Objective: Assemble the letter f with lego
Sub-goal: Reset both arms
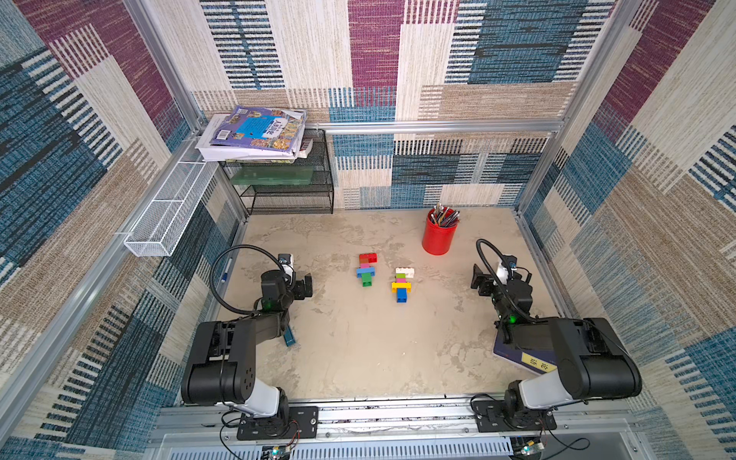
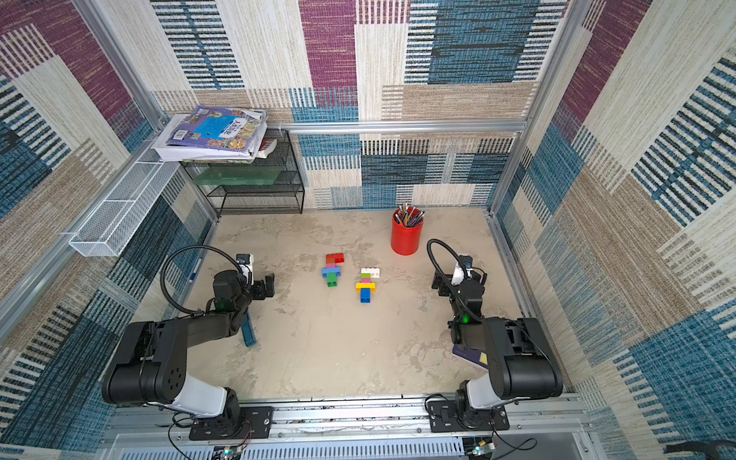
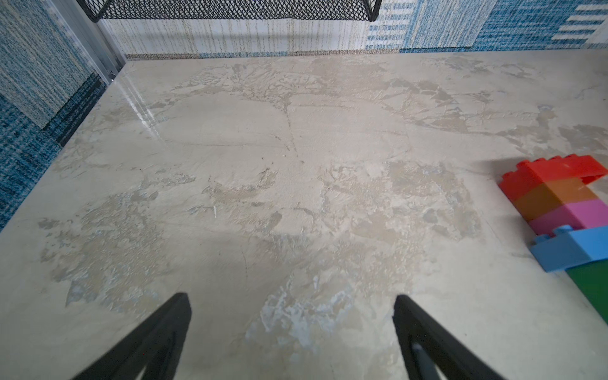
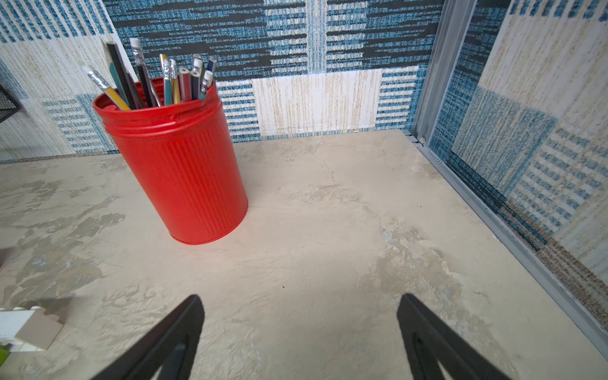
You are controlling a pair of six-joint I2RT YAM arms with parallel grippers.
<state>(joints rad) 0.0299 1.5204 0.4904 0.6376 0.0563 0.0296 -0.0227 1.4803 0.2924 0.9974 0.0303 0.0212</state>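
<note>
Lego [image 1: 366,271] in two stacks, seemingly separate, centre of table [image 1: 358,358], off its edges; left pincer [image 3: 292,297], right pincer [image 4: 301,297] agape.

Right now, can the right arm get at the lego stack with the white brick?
Probably yes. The right gripper is open and empty, and only bare table lies between it and that stack; the red pen cup stands farther back, off the line.
</note>
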